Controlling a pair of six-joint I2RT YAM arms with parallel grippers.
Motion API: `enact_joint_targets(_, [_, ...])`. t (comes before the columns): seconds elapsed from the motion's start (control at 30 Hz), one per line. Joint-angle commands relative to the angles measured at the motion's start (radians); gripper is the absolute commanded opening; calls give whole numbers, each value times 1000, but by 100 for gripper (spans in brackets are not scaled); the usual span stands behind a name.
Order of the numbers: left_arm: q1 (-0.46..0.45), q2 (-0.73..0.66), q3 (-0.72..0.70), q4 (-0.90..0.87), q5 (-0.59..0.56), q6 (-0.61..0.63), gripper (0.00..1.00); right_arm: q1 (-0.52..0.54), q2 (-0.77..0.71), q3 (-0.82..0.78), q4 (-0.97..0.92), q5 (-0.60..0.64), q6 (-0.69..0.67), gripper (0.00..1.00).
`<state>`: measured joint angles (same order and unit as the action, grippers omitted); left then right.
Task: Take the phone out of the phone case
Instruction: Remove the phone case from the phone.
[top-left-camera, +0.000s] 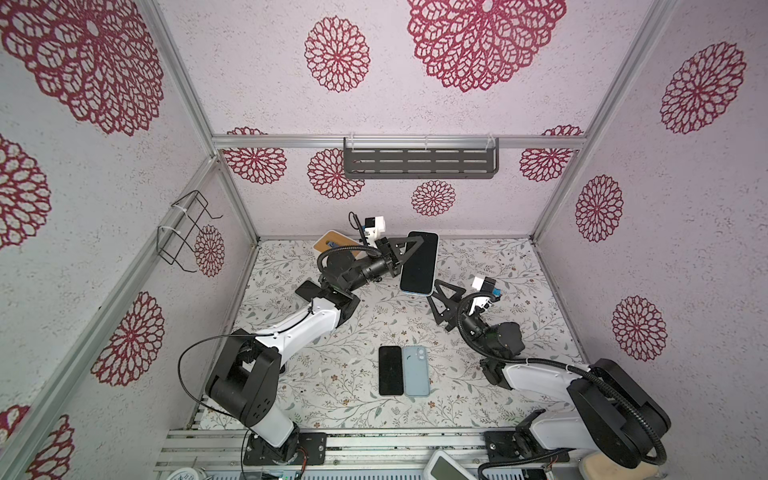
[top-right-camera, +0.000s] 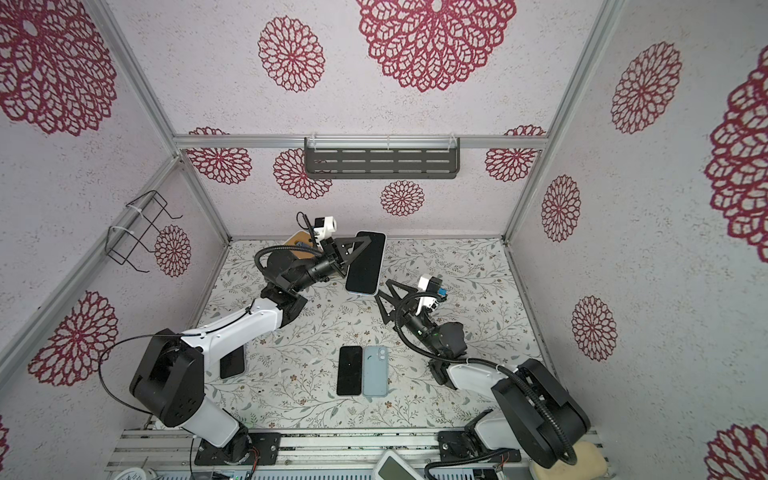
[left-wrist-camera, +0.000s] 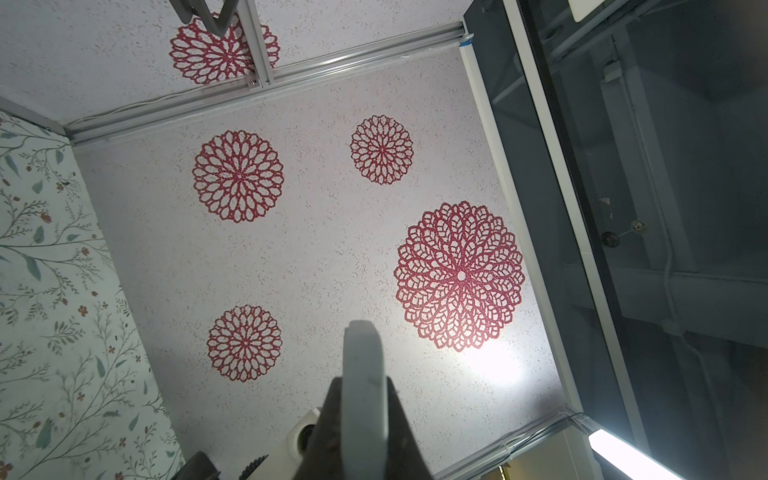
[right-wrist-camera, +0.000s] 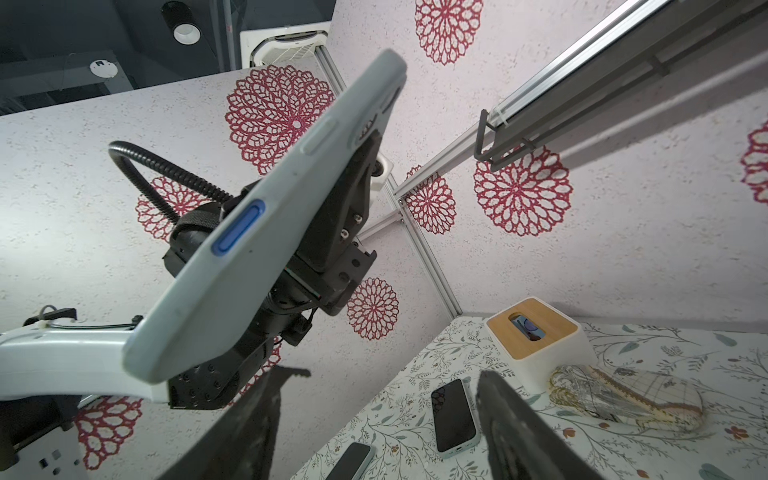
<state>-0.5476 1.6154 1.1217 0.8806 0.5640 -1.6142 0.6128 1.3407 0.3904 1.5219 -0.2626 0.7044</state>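
Jaws of the left gripper (top-left-camera: 408, 250) are clamped on one long edge of the phone (top-left-camera: 419, 264). The phone sits in its pale blue case (right-wrist-camera: 257, 224) and is held in the air, screen up, over the middle of the far edge of the tabletop (top-left-camera: 332, 395). The right gripper (top-left-camera: 436, 301) stands spread wide and empty, just beside the phone's nearer end. Near the middle of the front edge, a second black phone (top-left-camera: 390, 370) and a spare case (top-left-camera: 416, 370), back up, lie side by side. A white box (right-wrist-camera: 536, 332) with a wooden lid stands toward the far left corner.
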Motion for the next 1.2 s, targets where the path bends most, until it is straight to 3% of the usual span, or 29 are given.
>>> enact_joint_targets(0.0, [9,-6,23,84,-6,-15,0,20,1,13,135,-46,42,78])
enact_joint_targets(1.17, [21,-2,-11,109,-6,-3,0,64,0,81,164,-87,104,79])
